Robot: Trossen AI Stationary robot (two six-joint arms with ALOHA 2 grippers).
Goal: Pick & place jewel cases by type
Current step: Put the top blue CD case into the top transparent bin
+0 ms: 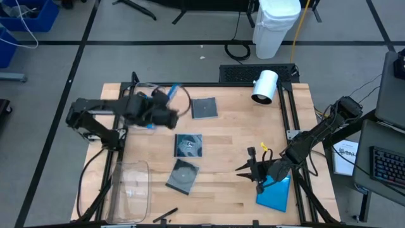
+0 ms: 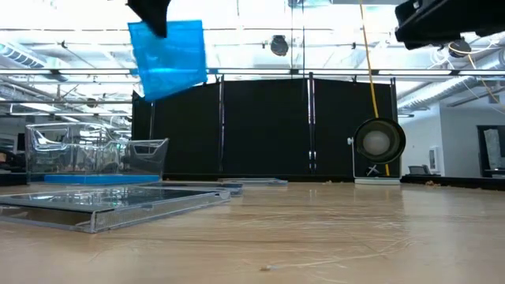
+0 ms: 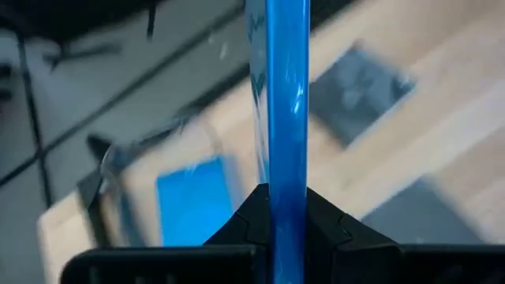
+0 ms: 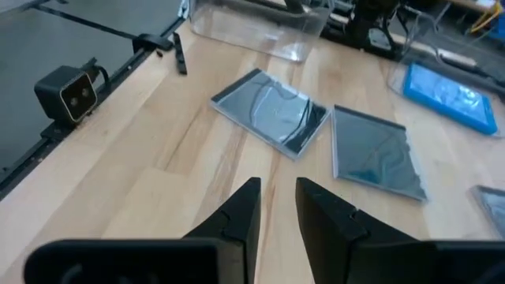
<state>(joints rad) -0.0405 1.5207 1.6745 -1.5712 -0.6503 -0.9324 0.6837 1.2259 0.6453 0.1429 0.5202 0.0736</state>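
Three grey cases (image 1: 188,145) are lying mid-desk (image 1: 234,133), a clear bin (image 1: 130,190) sitting by the front-left corner. Left tool (image 3: 286,211) is pinching a blue case (image 3: 286,95) edge-on, hanging up over the left side. Right tool (image 4: 278,197) is hovering empty, fingers slightly apart, just beside another blue case (image 1: 276,193) lying flat at front right.

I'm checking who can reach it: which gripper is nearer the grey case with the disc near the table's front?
The right. The right gripper hangs empty beside the disc case. The left gripper is toward the back of the table, clamping a blue case.
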